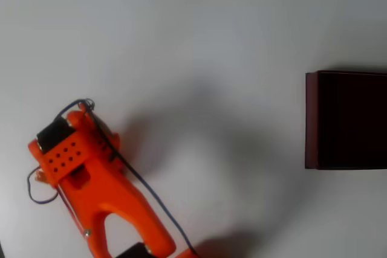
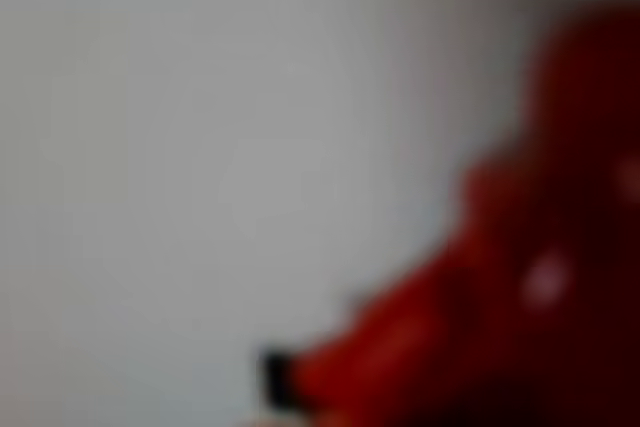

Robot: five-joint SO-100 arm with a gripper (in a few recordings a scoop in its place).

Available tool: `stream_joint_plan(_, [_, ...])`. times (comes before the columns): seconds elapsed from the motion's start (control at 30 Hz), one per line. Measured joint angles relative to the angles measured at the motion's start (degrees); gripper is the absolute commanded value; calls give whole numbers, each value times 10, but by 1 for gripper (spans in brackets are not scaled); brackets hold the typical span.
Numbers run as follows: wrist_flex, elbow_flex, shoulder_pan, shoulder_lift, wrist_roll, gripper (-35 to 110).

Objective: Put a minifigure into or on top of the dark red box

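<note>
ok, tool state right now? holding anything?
Tool: cannot tell if open or shut. The overhead view shows the orange arm from above, with its fingers hidden underneath. The wrist view is a red blur, too soft to read a grasp.

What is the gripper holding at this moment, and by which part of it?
It cannot be told. In the overhead view the orange arm covers its own fingertips, and the wrist view shows just a blurred red shape close to the lens.

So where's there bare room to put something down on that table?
The wide white stretch of table between the orange arm at lower left and the dark red box at the right edge is bare, as is the whole top. The lower left is crowded.
</note>
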Motion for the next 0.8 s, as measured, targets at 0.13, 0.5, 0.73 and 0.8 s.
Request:
stream_joint_plan(0.13, [3, 0, 2, 0, 0, 8])
stream_joint_plan(0.5, [3, 0, 2, 0, 16, 9])
stream_joint_plan(0.73, [-2, 4, 2, 44, 61, 10])
stream_joint_plan(0.8, [-9, 13, 2, 69, 68, 10])
